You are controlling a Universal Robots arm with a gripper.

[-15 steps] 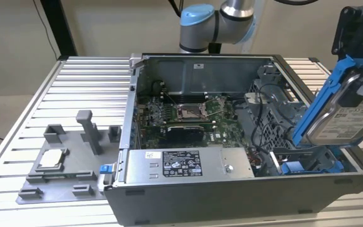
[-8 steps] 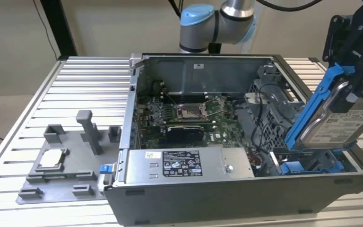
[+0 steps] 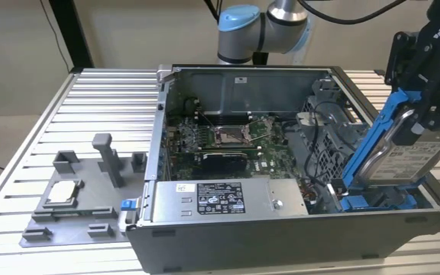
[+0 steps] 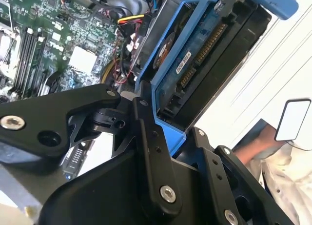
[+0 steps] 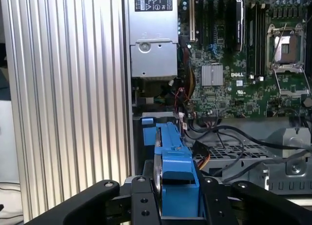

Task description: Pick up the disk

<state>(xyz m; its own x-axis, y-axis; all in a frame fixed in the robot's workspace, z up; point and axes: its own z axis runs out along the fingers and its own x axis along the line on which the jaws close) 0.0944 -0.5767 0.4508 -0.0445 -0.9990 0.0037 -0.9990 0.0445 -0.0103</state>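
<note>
The gripper [image 3: 423, 123] is pinched on the disk [image 3: 407, 157], which stands tilted up out of the open computer case [image 3: 281, 229] at about four o'clock in the exterior view, its upper end held at about two o'clock and its lower end close to the blue drive bay [image 3: 380, 200] at the case's corner. In the first wrist view the black fingers [image 5: 146, 205] press from both sides on the blue frame [image 5: 178, 181] that clips the drive, and in the second wrist view the disk [image 4: 204, 59] shows its underside circuit board and connector row, angled away from the motherboard [image 4: 53, 39]. I judge the lift to be well begun but not finished: whether the lower edge has left the bay cannot be told. Doing this well means keeping the squeeze on the frame's rails, not the bare metal, and drawing along the disk's own tilt so it neither snags the loose cables [image 5: 219, 132] beside the bay nor swings against the case wall.
</note>
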